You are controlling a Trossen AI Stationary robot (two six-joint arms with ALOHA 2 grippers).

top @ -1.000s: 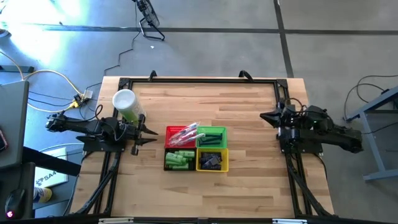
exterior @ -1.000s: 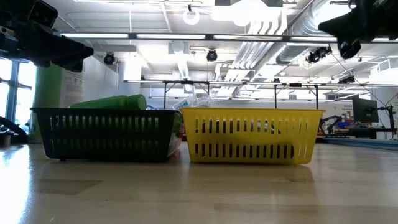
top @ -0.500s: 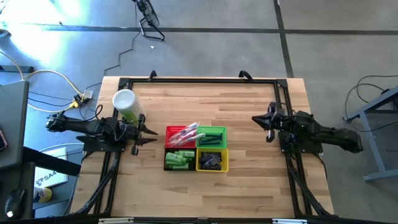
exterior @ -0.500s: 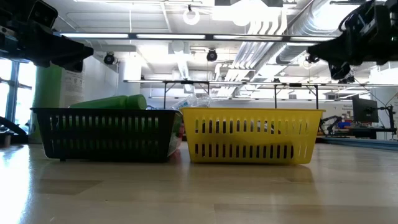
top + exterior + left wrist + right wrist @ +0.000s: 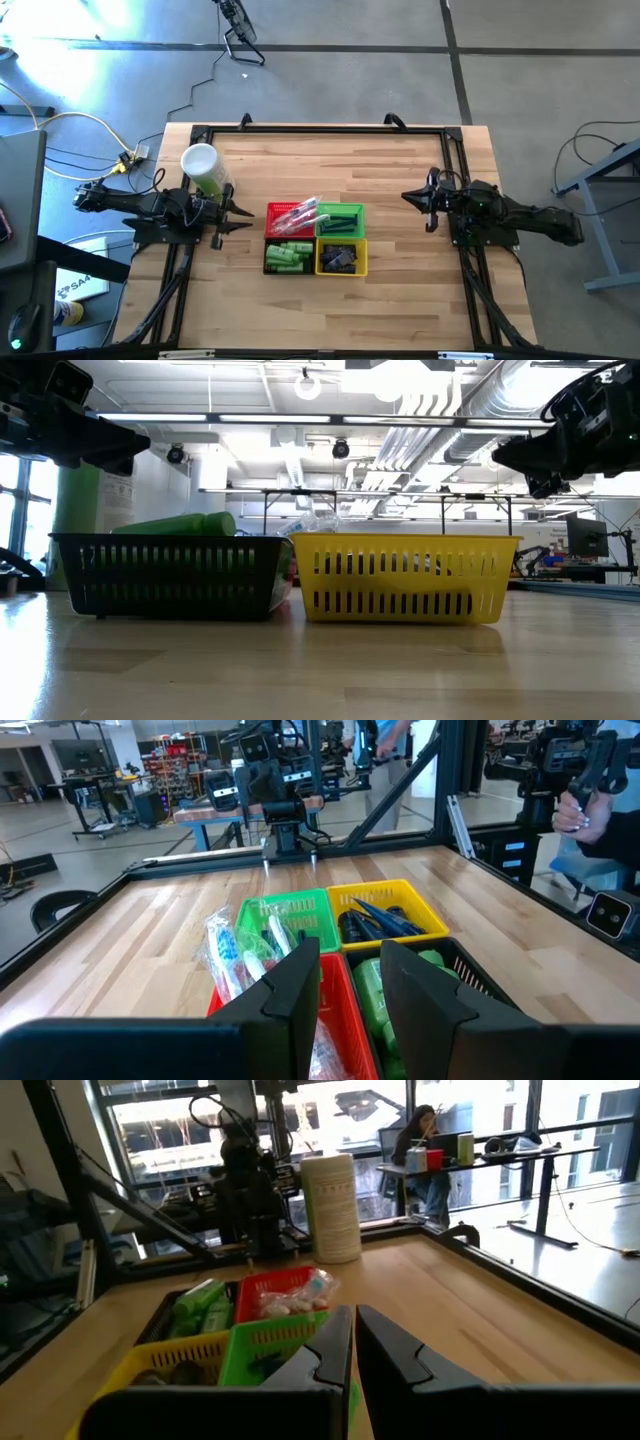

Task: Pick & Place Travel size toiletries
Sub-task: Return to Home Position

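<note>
Four small baskets stand together mid-table. The red one (image 5: 290, 220) holds clear packets with toothbrush-like sticks (image 5: 225, 955). The black one (image 5: 288, 257) holds green mini bottles (image 5: 375, 995), the yellow one (image 5: 341, 258) holds dark tubes (image 5: 375, 915), and the green one (image 5: 340, 218) holds dark sticks. My left gripper (image 5: 238, 207) hovers level just left of the baskets, open, nothing between its fingers (image 5: 300, 985). My right gripper (image 5: 412, 197) hovers level to their right, shut and empty, pointing at them.
A tall white and green canister stands at the far left, beside my left arm. Bare wood (image 5: 400, 260) lies between the baskets and my right arm. A black frame (image 5: 320, 128) runs along the table's far edge. People show in the room beyond.
My right gripper has sunk and come a little toward the baskets, staying shut and level. The baskets and their contents have not moved.
</note>
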